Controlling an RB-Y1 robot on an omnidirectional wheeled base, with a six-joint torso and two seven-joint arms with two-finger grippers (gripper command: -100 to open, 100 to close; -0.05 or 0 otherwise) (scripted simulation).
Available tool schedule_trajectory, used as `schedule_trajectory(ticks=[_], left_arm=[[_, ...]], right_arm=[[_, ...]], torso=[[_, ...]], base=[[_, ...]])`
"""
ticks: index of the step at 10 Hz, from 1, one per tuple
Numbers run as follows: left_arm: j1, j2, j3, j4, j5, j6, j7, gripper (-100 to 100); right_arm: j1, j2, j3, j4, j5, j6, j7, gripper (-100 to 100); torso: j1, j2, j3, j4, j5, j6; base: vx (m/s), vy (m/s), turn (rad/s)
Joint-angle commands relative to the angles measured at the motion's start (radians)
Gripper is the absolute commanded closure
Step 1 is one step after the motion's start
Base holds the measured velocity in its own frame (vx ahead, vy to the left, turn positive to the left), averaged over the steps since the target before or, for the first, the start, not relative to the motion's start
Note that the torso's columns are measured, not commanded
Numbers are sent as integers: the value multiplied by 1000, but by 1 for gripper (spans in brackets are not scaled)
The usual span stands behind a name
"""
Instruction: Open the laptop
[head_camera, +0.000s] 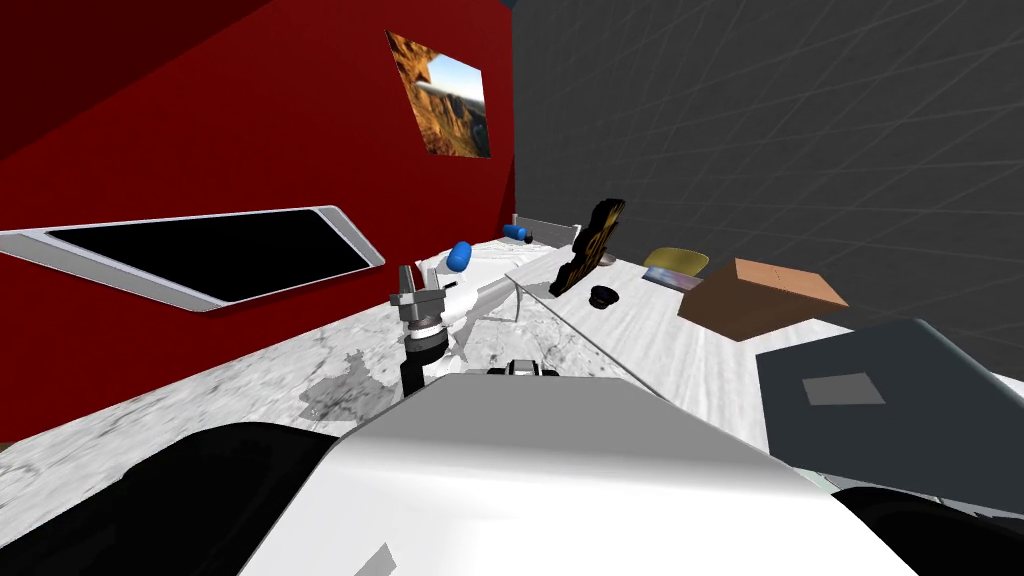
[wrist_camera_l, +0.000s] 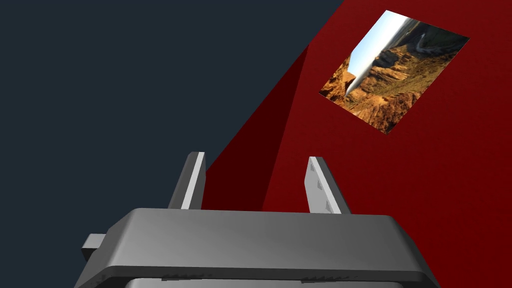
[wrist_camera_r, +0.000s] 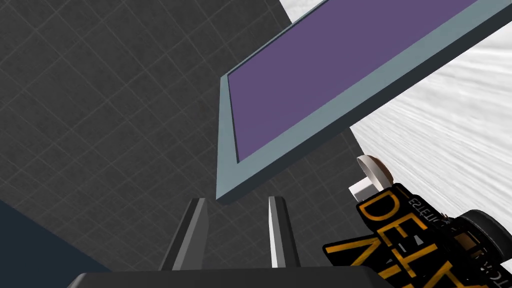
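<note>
A white marbled tabletop (head_camera: 660, 340) is running along a dark grey wall, and the laptop (head_camera: 900, 420) is sitting at its near right edge, with the lid raised. The right gripper (wrist_camera_r: 238, 200) is pointing at the lid's corner, fingers narrowly apart and holding nothing, seemingly placed for pushing the lid further. The left gripper (wrist_camera_l: 255, 157) is waiting raised at the robot's left, spread and empty. The screen (wrist_camera_r: 325, 75) is showing plain purple inside a blue-grey frame, and the lid's back is looking dark slate.
</note>
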Motion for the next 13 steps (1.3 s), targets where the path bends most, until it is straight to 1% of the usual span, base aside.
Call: schedule_trajectory(ticks=[1, 4, 5, 6, 7, 13], left_arm=[[0, 0, 0, 0, 0, 0, 0, 0], [0, 0, 0, 0, 0, 0, 0, 0], [0, 0, 0, 0, 0, 0, 0, 0], [0, 0, 0, 0, 0, 0, 0, 0], [0, 0, 0, 0, 0, 0, 0, 0], [0, 0, 0, 0, 0, 0, 0, 0]], right_arm=[[-4, -12, 8, 16, -42, 4, -69, 100], [-12, -29, 12, 28, -89, 2, -141, 100], [-14, -35, 13, 33, -105, 1, -165, 100], [-14, -34, 4, 22, -96, -4, -147, 100], [-46, -38, 14, 50, -116, -12, -190, 100], [-144, -47, 57, 137, -169, -36, -298, 100]], torso=[[0, -1, 0, 0, -1, 1], [-2, 0, -1, -1, 0, 1], [1, -1, 0, -1, -1, 0], [3, -3, -1, -2, 0, -1], [7, -7, -4, -3, 2, -3], [8, -10, -6, -4, 1, -6]], base=[[-96, -48, 11], [-90, -56, 5], [-89, -57, 4], [-40, -33, -2], [-87, -48, -12], [-109, -53, 2]])
